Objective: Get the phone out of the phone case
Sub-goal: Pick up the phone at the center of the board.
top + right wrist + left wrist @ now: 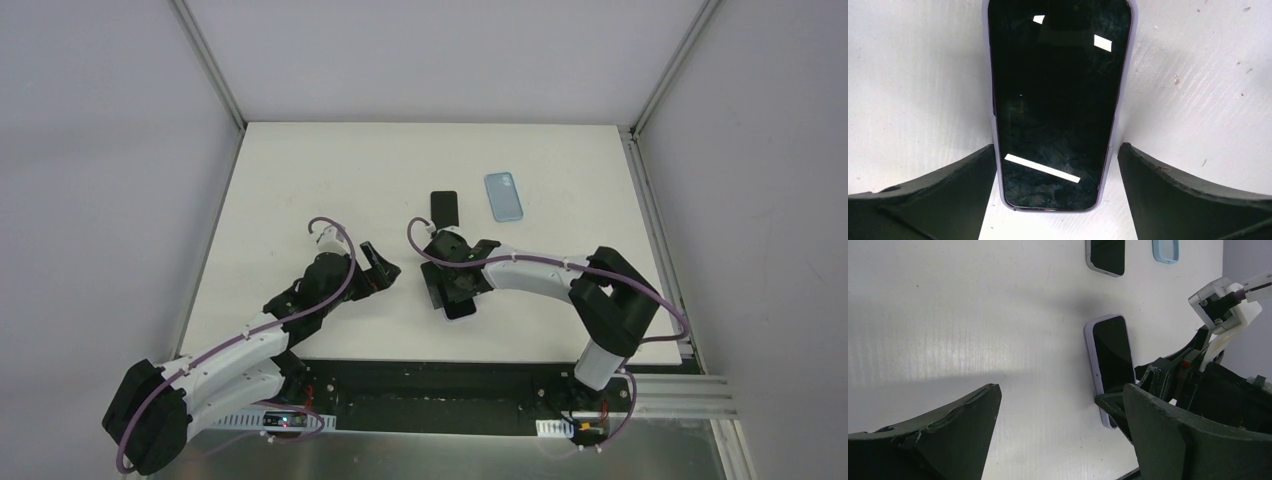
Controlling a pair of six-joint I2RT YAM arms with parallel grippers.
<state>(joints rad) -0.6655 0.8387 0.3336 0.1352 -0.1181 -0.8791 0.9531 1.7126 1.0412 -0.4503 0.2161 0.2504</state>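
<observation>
White table (300, 170), right arm (535, 272) bent low, jaws open astride cased phone (1058, 100), left arm (240, 345) alongside, jaws open too.

Looked down on a white table (300, 170), boxed in by pale grey walls (100, 150) on the left, far and right. Showed aluminium posts (210, 65) slanting up at both far corners and a grooved metal rail (680, 395) at the near right edge. Caught soft, even light, with faint shadows and small scuffs on the tabletop.
</observation>
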